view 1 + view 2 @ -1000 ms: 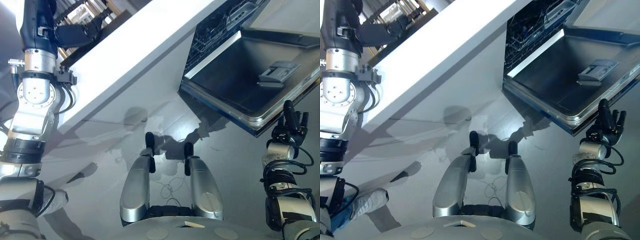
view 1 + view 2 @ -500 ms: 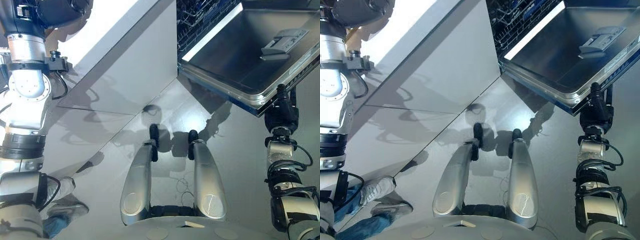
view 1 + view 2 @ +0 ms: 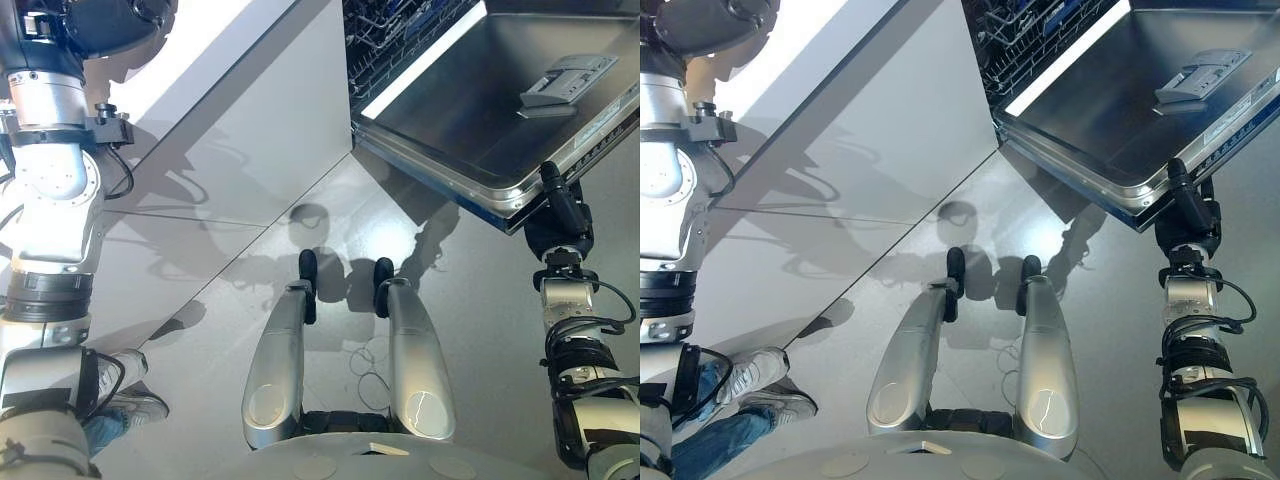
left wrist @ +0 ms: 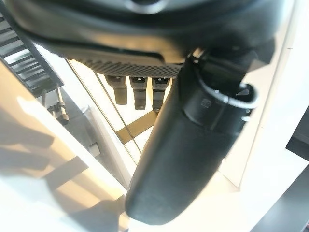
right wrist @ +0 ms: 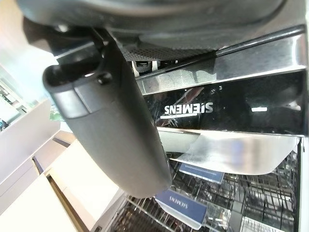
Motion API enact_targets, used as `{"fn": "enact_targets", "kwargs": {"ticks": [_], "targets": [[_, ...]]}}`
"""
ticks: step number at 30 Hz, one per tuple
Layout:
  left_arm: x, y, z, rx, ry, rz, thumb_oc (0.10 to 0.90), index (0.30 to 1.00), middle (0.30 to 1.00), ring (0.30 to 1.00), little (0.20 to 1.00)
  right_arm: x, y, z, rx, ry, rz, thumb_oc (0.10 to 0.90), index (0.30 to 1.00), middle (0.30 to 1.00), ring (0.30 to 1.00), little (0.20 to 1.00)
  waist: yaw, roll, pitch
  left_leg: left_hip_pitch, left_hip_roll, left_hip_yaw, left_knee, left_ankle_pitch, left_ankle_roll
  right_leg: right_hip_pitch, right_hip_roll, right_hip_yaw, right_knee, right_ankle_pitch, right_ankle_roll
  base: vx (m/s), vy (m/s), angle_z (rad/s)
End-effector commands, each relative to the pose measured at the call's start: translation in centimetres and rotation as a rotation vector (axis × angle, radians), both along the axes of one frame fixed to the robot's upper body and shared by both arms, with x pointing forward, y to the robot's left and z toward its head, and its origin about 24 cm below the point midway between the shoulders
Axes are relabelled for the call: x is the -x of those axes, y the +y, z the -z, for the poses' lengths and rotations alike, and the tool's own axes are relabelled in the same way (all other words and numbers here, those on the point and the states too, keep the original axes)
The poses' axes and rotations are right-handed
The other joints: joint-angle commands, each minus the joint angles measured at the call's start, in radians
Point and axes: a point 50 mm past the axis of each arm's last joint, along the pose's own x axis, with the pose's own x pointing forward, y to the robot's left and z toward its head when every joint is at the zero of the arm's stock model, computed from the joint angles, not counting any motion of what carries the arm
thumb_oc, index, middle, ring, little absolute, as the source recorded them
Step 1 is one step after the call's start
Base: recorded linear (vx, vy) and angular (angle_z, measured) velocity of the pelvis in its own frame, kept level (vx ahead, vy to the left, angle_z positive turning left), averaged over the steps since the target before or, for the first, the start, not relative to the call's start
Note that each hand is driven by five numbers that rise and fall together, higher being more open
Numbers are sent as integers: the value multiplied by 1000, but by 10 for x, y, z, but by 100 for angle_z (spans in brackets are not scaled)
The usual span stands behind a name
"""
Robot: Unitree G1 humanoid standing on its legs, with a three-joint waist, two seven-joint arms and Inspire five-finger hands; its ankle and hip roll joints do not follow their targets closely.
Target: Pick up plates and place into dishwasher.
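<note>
Since a second ago, the right hand has shifted under the open dishwasher door's front edge; its fingers' state I cannot tell. Behind the door sits the rack. Left hand, fingers relaxed, hangs over the white tabletop.

1. Bright glare is seen on the white countertop.
2. Soft shadows and a light reflection are cast on the glossy floor.
3. The left hand is rendered blurred and backlit.
</note>
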Motion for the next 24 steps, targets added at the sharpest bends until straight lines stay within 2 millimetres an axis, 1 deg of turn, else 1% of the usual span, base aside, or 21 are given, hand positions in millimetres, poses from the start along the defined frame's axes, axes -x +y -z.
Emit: {"fn": "enact_targets", "kwargs": {"ticks": [1, 3, 5, 9, 11, 14, 17, 21, 24], "targets": [[-3, -3, 24, 8, 48, -5, 800, 900, 900, 900, 900, -41, 145, -135, 281, -641, -646, 800, 900, 900, 900, 900, 24, -72, -24, -2, -61, 64, 120, -97, 82, 74, 30, 62, -165, 147, 49, 76, 108, -12], [-4, -2, 25, 15, 48, -6, 800, 900, 900, 900, 900, -31, 173, -158, 316, -759, -724, 800, 900, 900, 900, 900, 30, -73, -24, 8, -64, 68, 108, -95, 88, 77, 31, 63, -175, 154, 53, 43, 91, -14], [-5, -1, 26, 19, 49, -8, 800, 900, 900, 900, 900, -21, 193, -173, 340, -847, -782, 800, 900, 900, 900, 900, 34, -74, -24, 13, -66, 72, 101, -95, 92, 80, 29, 64, -185, 158, 56, 28, 88, -18], [-7, 1, 24, 28, 52, -9, 800, 900, 900, 900, 900, -4, 219, -193, 376, -971, -856, 800, 900, 900, 900, 900, 43, -76, -24, 23, -73, 77, 90, -95, 99, 88, 24, 65, -203, 170, 61, 27, 83, -12], [-8, 2, 22, 34, 52, -8, 800, 900, 900, 900, 900, 2, 227, -199, 389, -1005, -871, 800, 900, 900, 900, 900, 46, -78, -24, 24, -78, 79, 78, -83, 104, 88, 20, 64, -217, 185, 63, 20, 77, -12], [-10, 3, 21, 40, 56, -6, 800, 900, 900, 900, 900, 7, 234, -205, 406, -1024, -883, 800, 900, 900, 900, 900, 52, -79, -24, 40, -82, 80, 56, -77, 109, 97, 17, 60, -234, 195, 69, 46, 79, -12], [-11, 5, 20, 42, 63, -7, 800, 900, 900, 900, 900, 7, 237, -206, 419, -1007, -874, 800, 900, 900, 900, 900, 57, -81, -24, 65, -84, 83, 28, -68, 111, 113, 16, 60, -256, 205, 76, 56, 72, 0], [-12, 6, 21, 39, 69, -6, 800, 900, 900, 900, 900, 1, 235, -202, 421, -951, -820, 800, 900, 900, 900, 900, 62, -83, -24, 96, -88, 81, -5, -59, 114, 139, 14, 64, -280, 215, 81, 42, 47, 16], [-12, 8, 20, 28, 73, -6, 800, 900, 900, 900, 900, -7, 226, -196, 398, -884, -745, 800, 900, 900, 900, 900, 65, -88, -24, 139, -93, 76, -39, -52, 118, 175, 12, 65, -305, 222, 88, 41, 33, 19]]}}
